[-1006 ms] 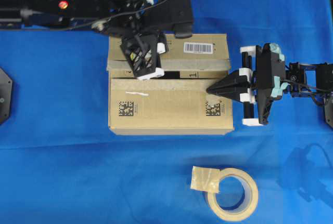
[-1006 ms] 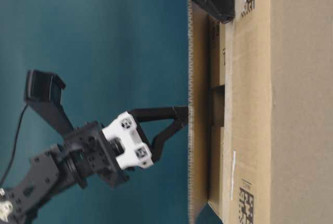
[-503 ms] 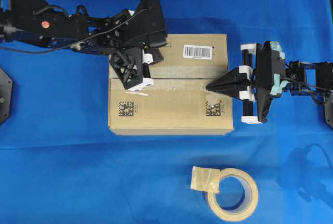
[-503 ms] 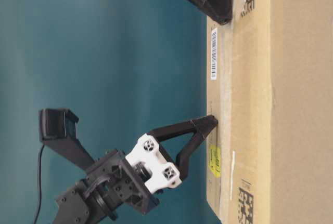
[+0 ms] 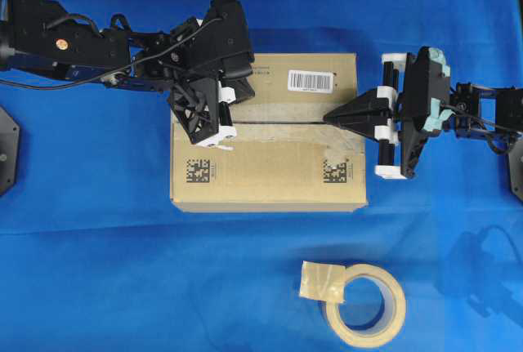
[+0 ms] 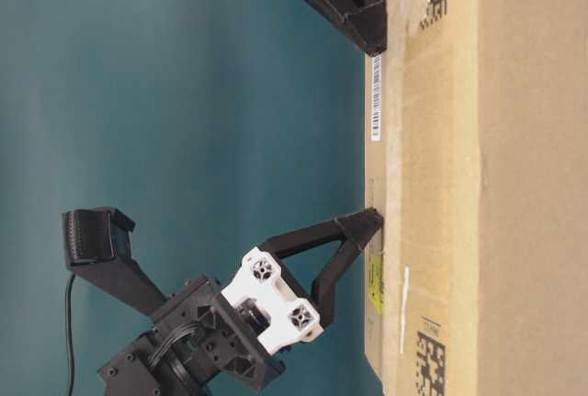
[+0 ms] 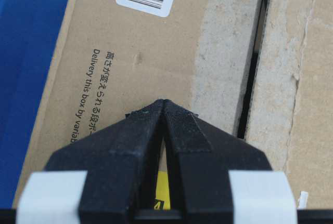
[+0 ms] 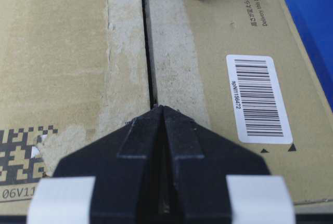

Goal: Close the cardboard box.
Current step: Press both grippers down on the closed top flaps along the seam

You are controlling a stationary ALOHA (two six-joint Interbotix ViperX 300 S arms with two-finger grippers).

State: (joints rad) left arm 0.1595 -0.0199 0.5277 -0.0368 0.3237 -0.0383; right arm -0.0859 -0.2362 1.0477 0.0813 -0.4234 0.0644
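Far flap now flat where it stood up a second ago, so the cardboard box [image 5: 265,135] is basically closed; we press with left hand [image 5: 214,130] pinched tight and right hand [image 5: 330,117] slightly open, both holding nothing.

Illumination is bright, even and diffuse, from above. Soft shadows fall on the tabletop [image 5: 245,270] below the right gripper [image 5: 328,118] in the overhead view. No glare is visible. In both wrist views each gripper's near base is slightly soft; the cardboard box [image 8: 73,52] ahead stays sharp. The table-level view appears rotated sideways.
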